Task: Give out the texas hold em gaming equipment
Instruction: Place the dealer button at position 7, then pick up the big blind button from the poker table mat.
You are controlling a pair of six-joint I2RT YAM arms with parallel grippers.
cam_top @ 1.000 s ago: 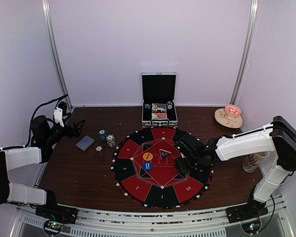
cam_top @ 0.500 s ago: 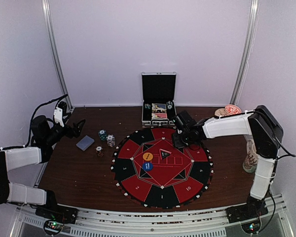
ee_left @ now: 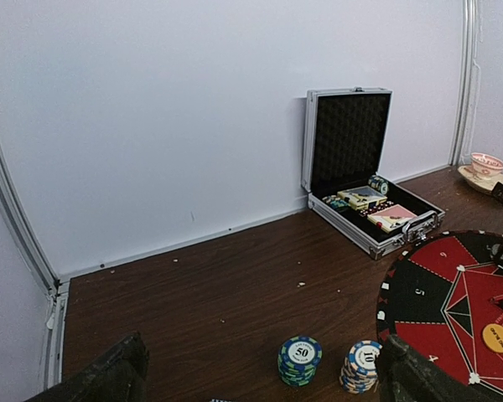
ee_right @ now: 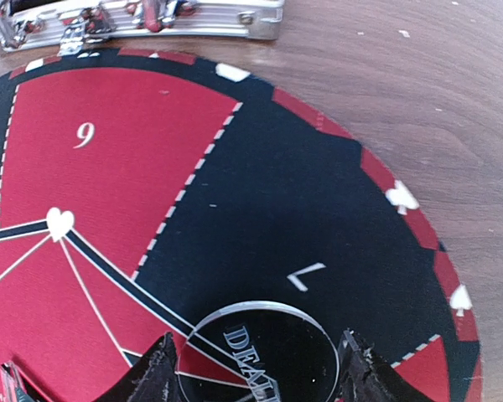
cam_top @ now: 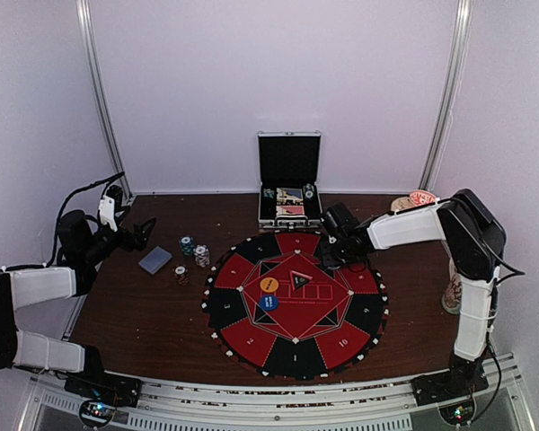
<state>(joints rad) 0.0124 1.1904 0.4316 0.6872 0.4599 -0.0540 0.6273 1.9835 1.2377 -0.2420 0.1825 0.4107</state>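
Note:
My right gripper point(cam_top: 334, 251) hovers over the back right part of the round red-and-black poker mat point(cam_top: 295, 346). It is shut on a clear round dealer disc point(ee_right: 256, 356), which sits between the two fingertips in the right wrist view. On the mat's centre left lie an orange marker disc point(cam_top: 269, 285) and a blue one point(cam_top: 269, 302). Three chip stacks point(cam_top: 187, 244) point(cam_top: 201, 256) point(cam_top: 181, 274) and a grey-blue card deck point(cam_top: 155, 259) sit left of the mat. Farther left, my left gripper point(cam_top: 144, 232) stands open and empty, with two stacks point(ee_left: 300, 360) point(ee_left: 360, 366) ahead of it.
An open aluminium case point(cam_top: 290, 206) with cards and chips stands at the back, just behind the mat. The tan dish point(cam_top: 419, 202) sits at the back right, partly behind my right arm. A patterned mug point(cam_top: 453, 292) stands at the right edge.
The right arm has swung from the mat's right centre to its back right edge, carrying the dealer disc. The left arm has not moved.

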